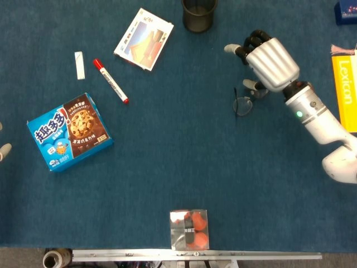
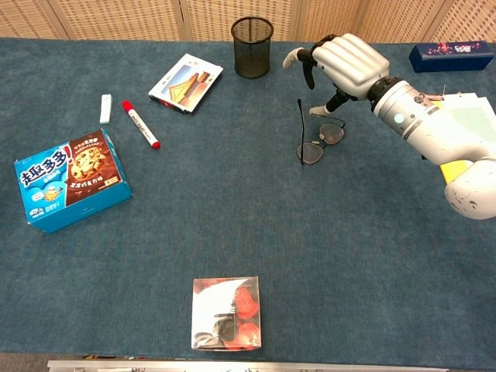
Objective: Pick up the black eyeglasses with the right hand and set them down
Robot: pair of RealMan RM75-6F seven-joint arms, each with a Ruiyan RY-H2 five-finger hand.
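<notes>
Eyeglasses, black-framed, lie flat on the blue table, right of centre, with one temple sticking up toward the far edge. The right hand hangs over their far side, fingers curled downward and spread a little, thumb pointing down close to the frame; I cannot tell whether the thumb touches it, and nothing is lifted. Of the left hand only fingertips show at the left edge of the head view, too little to tell how the fingers are set.

A cookie box, blue and brown, is the biggest thing, lying far left and shut. A clear box near the front edge holds something red and black inside. A black mesh cup stands upright at the far edge, just left of the right hand; what it holds I cannot see. A small book lies tilted left of the cup. A yellow book sits under papers at the right edge, and a dark blue box at the far right corner. A red-capped marker lies slantwise near the small book, with a white eraser just beside it. Nothing lies between the right hand and the eyeglasses.
</notes>
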